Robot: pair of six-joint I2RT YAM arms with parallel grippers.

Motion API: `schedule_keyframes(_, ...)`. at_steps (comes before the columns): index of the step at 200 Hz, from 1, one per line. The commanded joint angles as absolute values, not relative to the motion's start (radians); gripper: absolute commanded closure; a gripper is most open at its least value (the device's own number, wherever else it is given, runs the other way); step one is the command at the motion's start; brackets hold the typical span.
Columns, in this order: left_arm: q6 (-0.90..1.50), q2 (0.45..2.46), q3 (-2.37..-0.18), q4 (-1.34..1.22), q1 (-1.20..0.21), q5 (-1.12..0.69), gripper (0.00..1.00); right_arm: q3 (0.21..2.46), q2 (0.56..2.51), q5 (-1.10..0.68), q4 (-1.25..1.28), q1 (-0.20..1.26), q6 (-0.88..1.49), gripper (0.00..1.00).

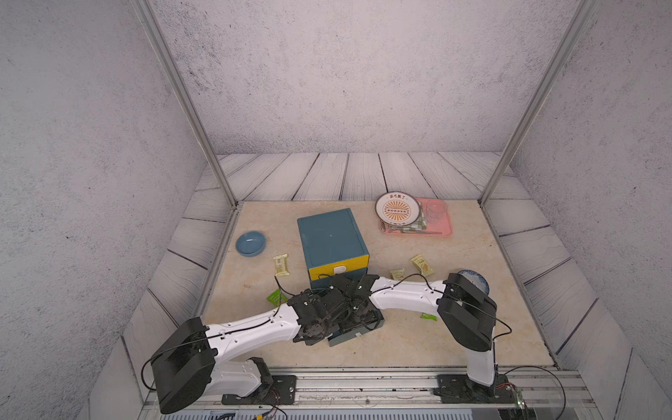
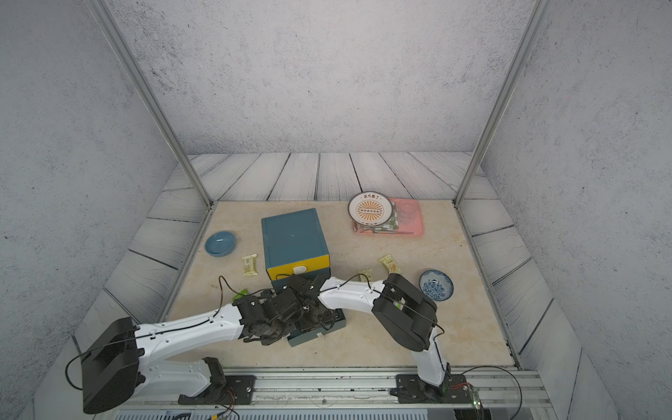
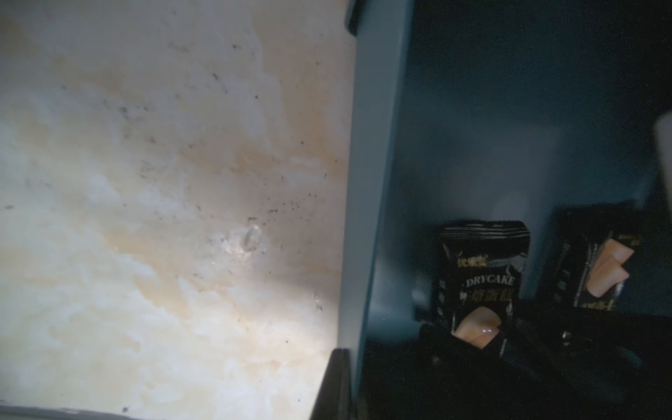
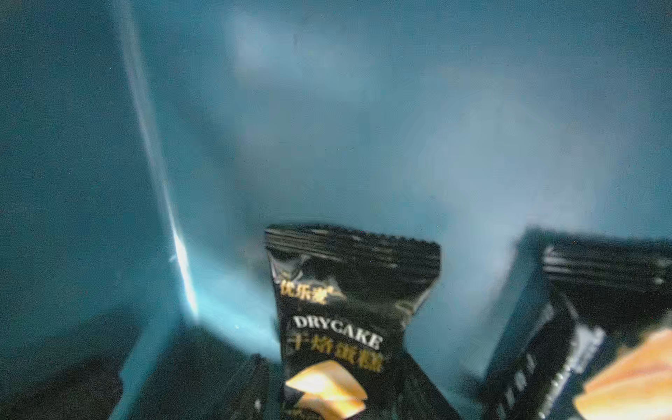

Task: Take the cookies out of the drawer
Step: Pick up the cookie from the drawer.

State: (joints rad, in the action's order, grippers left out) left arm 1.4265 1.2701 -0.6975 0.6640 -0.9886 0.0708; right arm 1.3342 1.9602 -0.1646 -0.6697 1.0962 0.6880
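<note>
reaching into the pulled-out drawer, going after cookies left inside. pinching the drawer's side wall in the pressed-together left gripper, probably holding the drawer steady. straddling a black packet with the right gripper; failing to tell whether clamped.

Grey speckled walls stand at nine, twelve and three o'clock. Beige marble-pattern tabletop, whitewashed plank border. Aluminium posts at eleven and one o'clock.
</note>
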Motion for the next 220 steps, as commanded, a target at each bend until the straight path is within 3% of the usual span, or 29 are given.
schedule_keyframes(1, 1.446, 1.308, -0.650, 0.538, -0.979, 0.060, 1.00, 1.315, 2.058, -0.156, -0.658, 1.140, 0.666, 0.47)
schedule_keyframes(24, 1.429, 1.303, -0.680, 0.561, -0.979, 0.079, 1.00, 1.300, 2.067, -0.164, -0.640, 1.139, 0.679, 0.58)
schedule_keyframes(73, 1.431, 1.307, -0.666, 0.551, -0.979, 0.064, 1.00, 1.334, 2.041, -0.129, -0.674, 1.137, 0.669, 0.66)
schedule_keyframes(146, 1.437, 1.283, -0.635, 0.572, -0.977, 0.072, 1.00, 1.320, 1.835, -0.071, -0.709, 1.092, 0.680, 0.72)
schedule_keyframes(220, 1.426, 1.284, -0.634, 0.588, -0.971, 0.075, 1.00, 1.260, 1.699, -0.066, -0.742, 1.024, 0.686, 0.73)
